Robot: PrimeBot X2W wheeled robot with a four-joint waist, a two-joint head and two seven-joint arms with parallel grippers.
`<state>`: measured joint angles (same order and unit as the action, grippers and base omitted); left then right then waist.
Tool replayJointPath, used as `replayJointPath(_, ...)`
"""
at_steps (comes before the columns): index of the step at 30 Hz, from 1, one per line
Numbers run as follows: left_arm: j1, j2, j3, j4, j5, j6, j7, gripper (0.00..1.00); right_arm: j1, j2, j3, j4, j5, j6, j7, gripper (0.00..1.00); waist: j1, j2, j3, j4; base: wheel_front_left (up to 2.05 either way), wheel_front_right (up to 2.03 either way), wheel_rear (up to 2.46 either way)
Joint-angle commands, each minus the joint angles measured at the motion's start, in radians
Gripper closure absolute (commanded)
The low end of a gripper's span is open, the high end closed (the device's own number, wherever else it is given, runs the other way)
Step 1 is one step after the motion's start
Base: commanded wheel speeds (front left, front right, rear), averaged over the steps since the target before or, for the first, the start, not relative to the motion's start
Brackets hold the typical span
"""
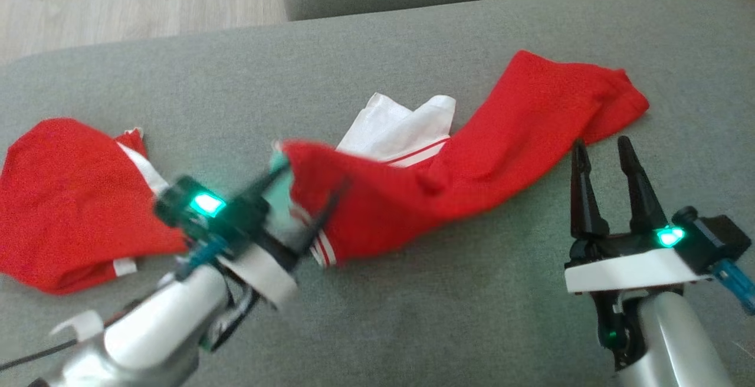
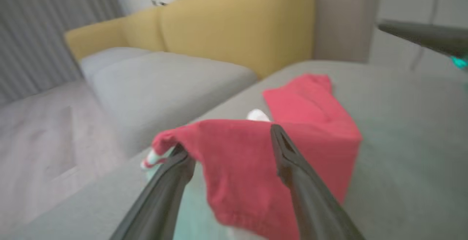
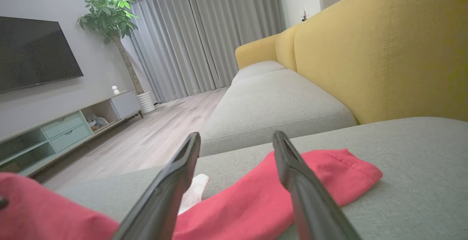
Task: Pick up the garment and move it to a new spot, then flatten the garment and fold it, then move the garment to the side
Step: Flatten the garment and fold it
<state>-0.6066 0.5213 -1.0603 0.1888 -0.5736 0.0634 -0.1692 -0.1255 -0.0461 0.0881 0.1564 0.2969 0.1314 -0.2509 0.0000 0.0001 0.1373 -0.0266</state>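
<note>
Sprawling across the grey sofa cushion (image 1: 413, 328), the red garment (image 1: 501, 139) lies crumpled, its striped hem draped across the left gripper (image 2: 227, 139), whose fingers stand spread wide. Just beside the garment's right end, the right gripper (image 1: 601, 145) hovers wide open, holding nothing.

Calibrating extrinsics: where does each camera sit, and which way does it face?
Head: on the head, looking forward and down at the garment on the sofa; left hand and right hand show with forearms.
Left wrist: on the left wrist, looking along its fingers over the garment toward the yellow backrest.
Right wrist: on the right wrist, looking along its fingers over the garment's end toward curtains and TV.
Shared: all see the garment; both wrist views see the backrest.
</note>
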Motion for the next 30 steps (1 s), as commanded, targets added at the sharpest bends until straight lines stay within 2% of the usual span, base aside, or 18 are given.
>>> replayJointPath(1, -0.01, 0.006, 0.101, 0.001, -0.045, 0.051, -0.039, 0.0, 0.001, -0.004, 0.016, -0.04, -0.003, -0.001, -0.011, 0.0, 0.0, -0.0001, -0.004, 0.002, 0.0, 0.0, 0.0)
replayJointPath(4, 0.048, -0.036, 0.212, 0.03, -0.123, 0.124, -0.08, 0.0, 0.012, -0.004, 0.006, -0.047, -0.004, -0.001, -0.011, 0.0, 0.0, -0.0001, -0.008, 0.008, 0.0, 0.0, 0.0)
replayJointPath(5, 0.048, -0.036, 0.212, 0.03, -0.123, 0.124, -0.08, 0.0, 0.012, -0.004, 0.006, -0.047, -0.004, -0.001, -0.011, 0.0, 0.0, -0.0001, -0.008, 0.008, 0.0, 0.0, 0.0)
replayJointPath(7, 0.093, -0.065, 0.27, 0.037, -0.151, 0.148, -0.089, 0.0, 0.02, -0.004, 0.001, -0.051, -0.008, -0.001, -0.011, 0.0, 0.0, -0.0001, -0.008, 0.013, 0.0, 0.0, 0.0)
replayJointPath(9, 0.135, -0.093, 0.317, 0.029, -0.15, 0.146, -0.091, 0.0, 0.028, -0.004, -0.006, -0.052, -0.013, -0.001, -0.011, 0.0, 0.0, -0.0001, -0.007, 0.021, 0.0, 0.0, 0.0)
replayJointPath(15, 0.226, -0.166, 0.441, -0.004, -0.06, 0.11, -0.092, 0.0, 0.037, -0.004, -0.014, -0.051, -0.029, -0.001, -0.011, 0.0, 0.0, -0.0001, -0.003, 0.036, 0.0, 0.0, 0.0)
replayJointPath(21, 0.253, -0.222, 0.522, 0.002, 0.021, 0.049, -0.092, 0.0, 0.023, -0.004, 0.006, -0.053, -0.031, -0.001, -0.011, 0.0, 0.0, -0.0001, 0.01, 0.02, 0.0, 0.0, 0.0)
replayJointPath(25, 0.239, -0.234, 0.541, 0.027, 0.061, 0.007, -0.092, 0.0, 0.012, -0.004, 0.017, -0.053, -0.025, -0.001, -0.011, 0.0, 0.0, -0.0001, 0.025, -0.009, 0.0, 0.0, 0.0)
replayJointPath(30, 0.165, -0.225, 0.517, 0.087, 0.092, -0.049, -0.08, 0.0, 0.002, -0.004, 0.027, -0.054, -0.014, -0.001, -0.011, 0.0, 0.0, -0.0001, 0.052, -0.049, 0.0, 0.0, 0.0)
